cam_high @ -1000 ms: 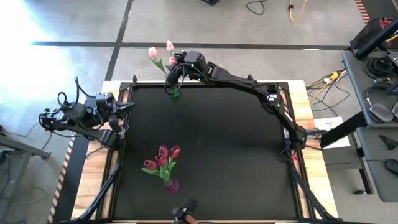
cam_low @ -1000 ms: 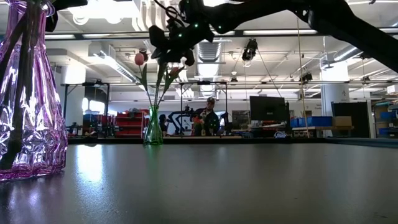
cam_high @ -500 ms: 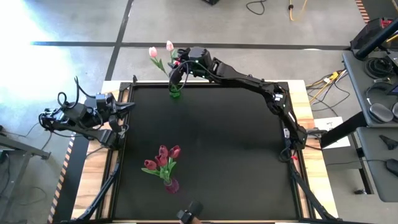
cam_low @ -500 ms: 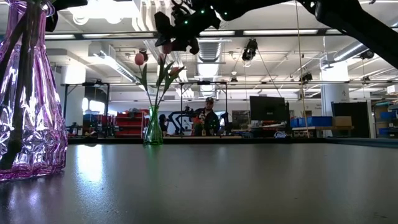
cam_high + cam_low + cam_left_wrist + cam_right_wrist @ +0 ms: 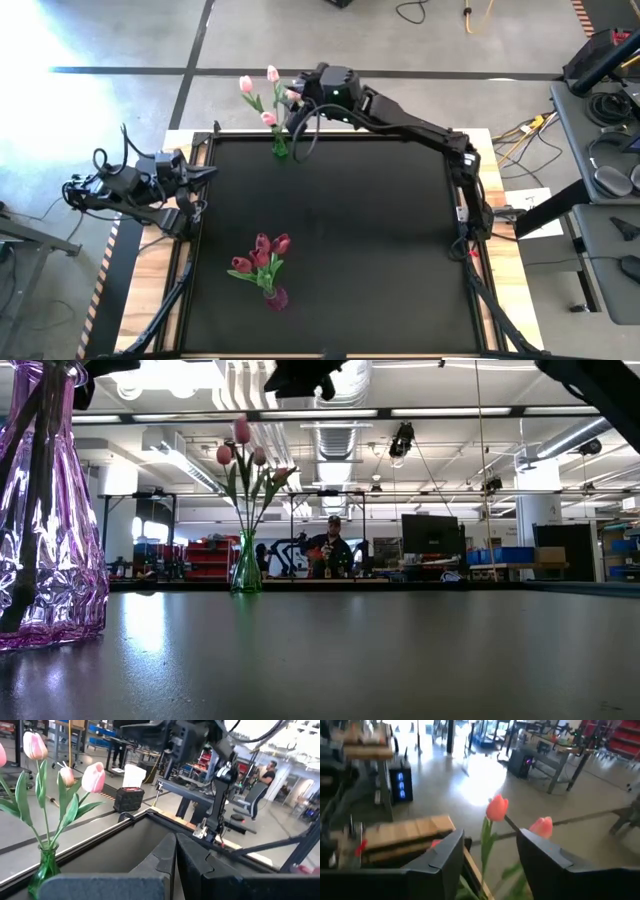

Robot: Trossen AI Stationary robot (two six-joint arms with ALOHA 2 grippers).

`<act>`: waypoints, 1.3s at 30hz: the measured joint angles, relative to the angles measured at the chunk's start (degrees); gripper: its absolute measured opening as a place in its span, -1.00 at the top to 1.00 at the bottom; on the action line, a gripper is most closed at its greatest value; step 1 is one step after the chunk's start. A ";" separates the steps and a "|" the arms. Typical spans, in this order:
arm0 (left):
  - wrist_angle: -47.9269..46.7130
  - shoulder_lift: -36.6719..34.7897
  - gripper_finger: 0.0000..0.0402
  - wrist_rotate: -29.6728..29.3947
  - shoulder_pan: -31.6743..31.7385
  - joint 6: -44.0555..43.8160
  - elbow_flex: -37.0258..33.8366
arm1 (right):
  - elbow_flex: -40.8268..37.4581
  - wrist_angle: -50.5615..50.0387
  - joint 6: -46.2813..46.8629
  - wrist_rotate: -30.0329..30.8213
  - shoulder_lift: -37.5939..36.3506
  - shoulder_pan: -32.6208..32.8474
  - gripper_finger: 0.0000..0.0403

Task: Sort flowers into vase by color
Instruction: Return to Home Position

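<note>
Seen from above, a black table [image 5: 380, 250] fills the centre of the frame. At its top edge, left of centre, a slim green vase [image 5: 281, 149] holds four pink tulips [image 5: 268, 118], their heads fanned out above the table's edge. The right gripper [image 5: 303, 88] hangs just to the right of these heads, at the end of an arm stretched across from the right side of the frame. In its wrist view the two fingers [image 5: 445, 860] are spread wide with nothing held, and tulip heads show beyond the gap.

At bottom centre-left, a purple vase [image 5: 275, 297] holds the dark red tulips [image 5: 262, 255].

The left gripper [image 5: 208, 171] waits at the left edge of the table. Its fingers [image 5: 165, 857] are pressed together and empty.

In the table-level view a person [image 5: 333, 548] stands in the room far behind.
</note>
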 joint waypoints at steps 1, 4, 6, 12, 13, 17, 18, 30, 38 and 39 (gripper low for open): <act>-0.30 0.00 1.00 -0.04 0.04 0.29 -0.09 | 0.00 -1.80 -1.08 0.03 -0.69 0.30 0.15; -0.43 0.00 1.00 0.02 0.11 0.97 -0.39 | 0.00 -6.74 -2.72 -1.58 -2.61 1.05 0.36; -0.32 0.00 1.00 0.11 0.11 1.08 -0.68 | 0.00 -9.89 -2.70 -3.93 -3.76 1.28 0.55; 3.50 0.02 1.00 1.16 0.20 1.71 -3.99 | -0.85 -17.43 -2.70 -10.79 -4.88 1.35 0.93; 4.82 0.02 1.00 1.56 0.21 1.94 -4.98 | -1.69 -17.90 -2.72 -11.65 -4.99 1.48 0.94; 10.30 0.17 1.00 1.85 0.37 2.46 -9.44 | -6.35 -16.47 -3.18 -13.80 -6.22 2.70 0.96; 11.68 0.17 1.00 1.92 0.37 3.00 -10.44 | -7.83 -15.26 -3.16 -14.17 -6.80 2.88 0.96; 22.30 0.93 1.00 12.96 8.23 4.37 -16.78 | -38.84 7.07 4.78 -17.64 -22.21 3.10 0.96; 22.67 5.19 1.00 26.36 20.38 4.84 -17.01 | -56.10 12.14 6.86 -13.78 -37.60 3.07 0.96; 22.85 5.98 1.00 27.89 21.87 5.28 -17.01 | -57.71 12.19 6.92 -12.86 -39.39 3.07 0.96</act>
